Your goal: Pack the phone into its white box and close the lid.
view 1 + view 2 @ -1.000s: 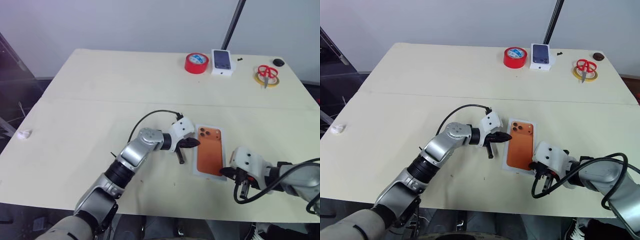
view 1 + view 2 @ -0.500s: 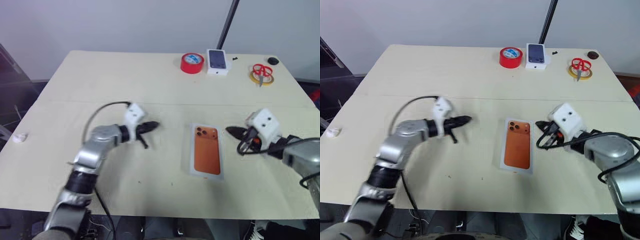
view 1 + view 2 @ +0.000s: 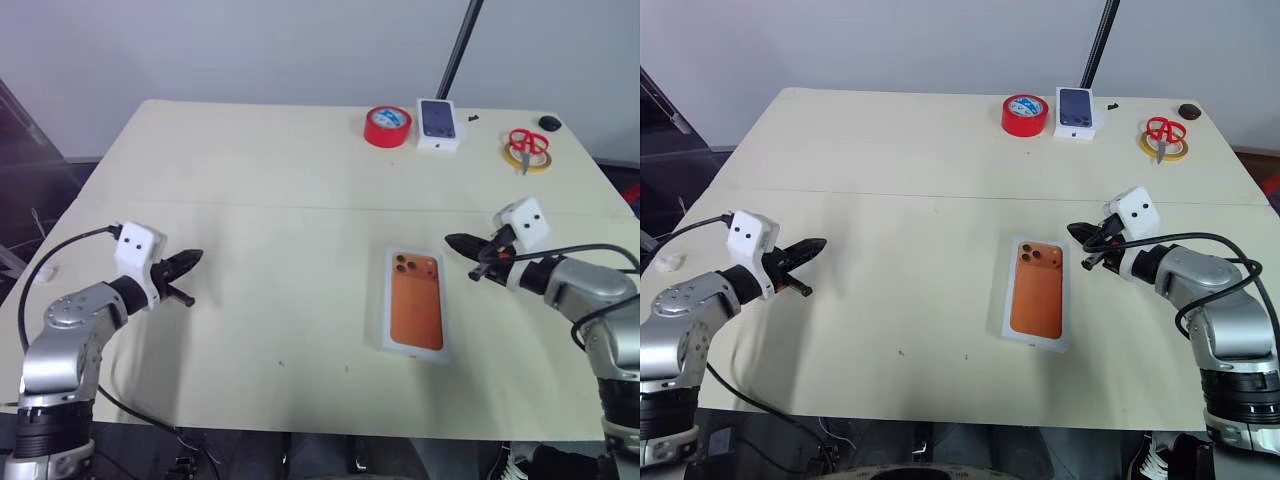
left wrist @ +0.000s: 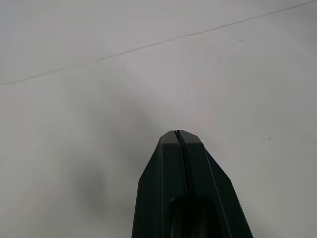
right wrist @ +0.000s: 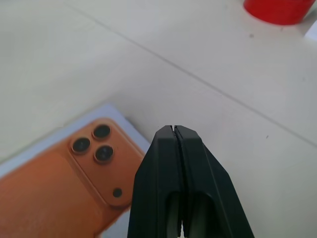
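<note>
A red roll of tape point(image 3: 389, 126) is seen lying flat at the far edge of the pale worktop point(image 3: 250, 180). Just to its right, a small white box point(image 3: 439, 124) with a dark phone picture on top is placed. Farther right, red-handled scissors point(image 3: 528, 145) are laid on a yellow tape ring point(image 3: 529, 158), and a small dark round object point(image 3: 549, 123) is found near the far right corner.

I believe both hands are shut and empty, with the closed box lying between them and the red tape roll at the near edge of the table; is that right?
Not quite: the red tape roll sits at the far edge of the table, beside the small white box, as the left eye view shows. The rest stands: the left hand and right hand are shut and empty, with the closed box between them.
</note>
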